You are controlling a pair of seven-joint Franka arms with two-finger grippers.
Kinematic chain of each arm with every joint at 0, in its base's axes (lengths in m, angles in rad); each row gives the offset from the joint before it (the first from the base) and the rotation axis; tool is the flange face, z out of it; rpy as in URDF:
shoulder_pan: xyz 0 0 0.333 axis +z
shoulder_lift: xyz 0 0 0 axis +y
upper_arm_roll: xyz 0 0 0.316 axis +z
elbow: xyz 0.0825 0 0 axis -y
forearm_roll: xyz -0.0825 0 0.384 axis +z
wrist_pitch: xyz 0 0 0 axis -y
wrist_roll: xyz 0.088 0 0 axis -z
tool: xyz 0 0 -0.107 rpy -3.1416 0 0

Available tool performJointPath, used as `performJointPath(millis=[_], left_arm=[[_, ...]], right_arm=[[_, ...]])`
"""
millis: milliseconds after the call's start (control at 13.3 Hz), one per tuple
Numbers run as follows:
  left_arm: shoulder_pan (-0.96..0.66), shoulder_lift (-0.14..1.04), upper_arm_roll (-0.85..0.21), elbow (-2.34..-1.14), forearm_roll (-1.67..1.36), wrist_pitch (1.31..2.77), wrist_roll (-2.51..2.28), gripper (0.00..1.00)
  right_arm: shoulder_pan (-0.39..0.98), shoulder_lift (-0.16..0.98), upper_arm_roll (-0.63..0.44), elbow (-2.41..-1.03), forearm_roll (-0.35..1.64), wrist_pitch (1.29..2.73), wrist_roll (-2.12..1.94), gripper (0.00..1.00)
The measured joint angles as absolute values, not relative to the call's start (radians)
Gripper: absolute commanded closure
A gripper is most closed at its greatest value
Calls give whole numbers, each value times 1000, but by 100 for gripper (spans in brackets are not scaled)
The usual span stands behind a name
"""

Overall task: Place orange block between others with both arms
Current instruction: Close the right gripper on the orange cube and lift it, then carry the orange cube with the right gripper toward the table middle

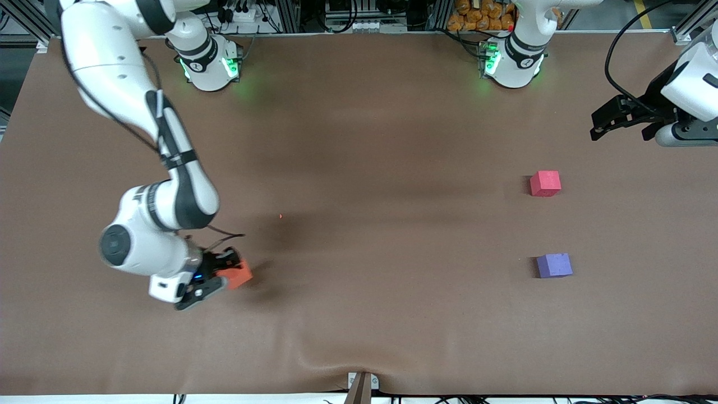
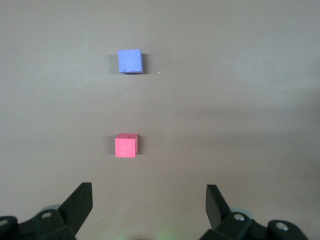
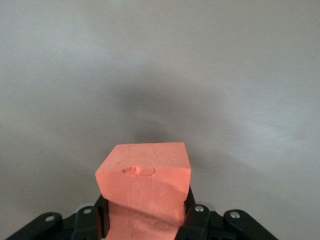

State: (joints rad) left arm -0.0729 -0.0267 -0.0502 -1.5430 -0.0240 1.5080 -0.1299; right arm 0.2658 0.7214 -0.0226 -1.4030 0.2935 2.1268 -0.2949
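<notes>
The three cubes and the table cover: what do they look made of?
Orange block: likely soft matte foam; it dents and twists in the shut right hand. Pinkish-red cube and purple-blue cube: same dull, speckled look, probably foam too. Table cover: brown matte sheet, perhaps felt or fabric; it ripples at the edge.

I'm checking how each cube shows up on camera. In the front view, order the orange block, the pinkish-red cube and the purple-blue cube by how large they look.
1. purple-blue cube and pinkish-red cube: they look about alike, so no ranking between them.
2. orange block: it shows smallest, only because the right gripper clamped on it covers part of it.
</notes>
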Motion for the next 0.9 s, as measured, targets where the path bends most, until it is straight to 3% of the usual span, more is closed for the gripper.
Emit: performJointPath(millis=[601,676,751,901], left_arm=[[-73,-27,-50,-1539,-24,1507,-130,0],[-73,-27,-51,-1539,-24,1507,-130,0],[-73,-27,-52,-1539,-24,1505,-130,0],[-74,-29,-53,-1539,-24,1497,-130,0]], right_arm=[[623,717,-21,-1409,301,2135,338,47],[663,717,-22,-1410,301,2146,387,46],[697,718,-23,-1412,301,2160,432,38],[746,724,-24,-1415,301,2196,520,37]])
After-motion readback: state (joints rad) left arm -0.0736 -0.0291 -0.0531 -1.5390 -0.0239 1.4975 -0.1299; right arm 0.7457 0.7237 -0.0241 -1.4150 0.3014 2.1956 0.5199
